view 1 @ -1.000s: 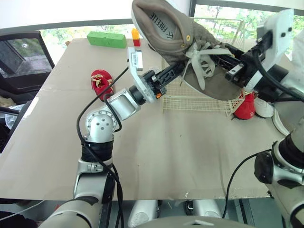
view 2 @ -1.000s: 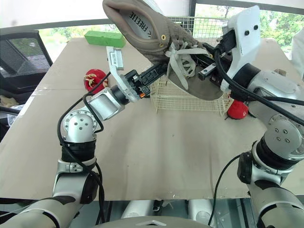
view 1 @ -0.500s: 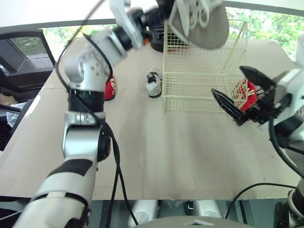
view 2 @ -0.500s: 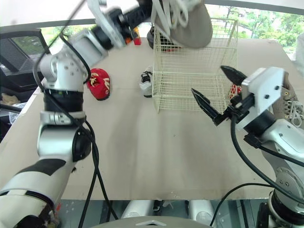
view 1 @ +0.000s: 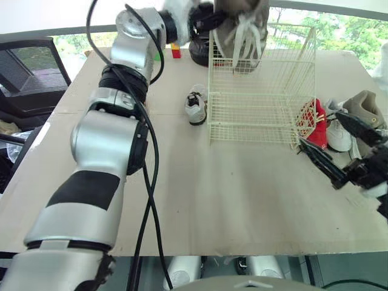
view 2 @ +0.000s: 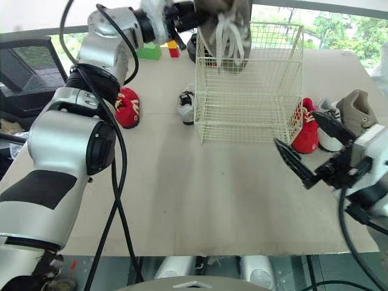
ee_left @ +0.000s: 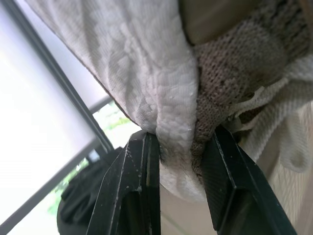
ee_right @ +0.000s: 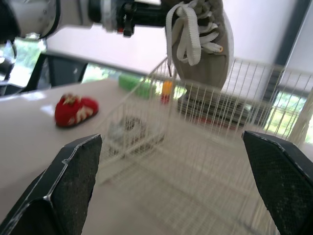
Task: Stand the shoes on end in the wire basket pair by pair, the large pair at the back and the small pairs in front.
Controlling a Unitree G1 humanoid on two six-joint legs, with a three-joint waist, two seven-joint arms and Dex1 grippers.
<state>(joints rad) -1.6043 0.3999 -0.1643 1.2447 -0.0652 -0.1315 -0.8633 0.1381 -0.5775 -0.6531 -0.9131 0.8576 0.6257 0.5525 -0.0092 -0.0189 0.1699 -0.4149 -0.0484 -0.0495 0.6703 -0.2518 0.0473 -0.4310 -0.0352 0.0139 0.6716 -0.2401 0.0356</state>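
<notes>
My left gripper (ee_left: 178, 142) is shut on the side of a large taupe shoe (view 1: 237, 27). The shoe hangs toe down with its white laces dangling, over the back of the white wire basket (view 1: 262, 115). The basket holds nothing else that I can see. My right gripper (view 1: 319, 128) stands open to the right of the basket and near its front, holding nothing. The second large taupe shoe (view 1: 364, 106) lies at the far right, beside a small white shoe (view 1: 337, 134) and a small red shoe (view 1: 316, 124).
Another small white shoe (view 1: 195, 106) lies just left of the basket, and a small red one (view 2: 126, 107) sits further left. A dark shoe (view 1: 200, 53), a green block (view 2: 148, 53) and a small red and yellow piece (view 2: 173, 48) sit at the back. An office chair (view 1: 30, 70) stands off the table's left edge.
My right gripper has let go of the large shoe, opened, and pulled back to the right. The left arm has swung the shoe up and back until it hangs over the basket.
</notes>
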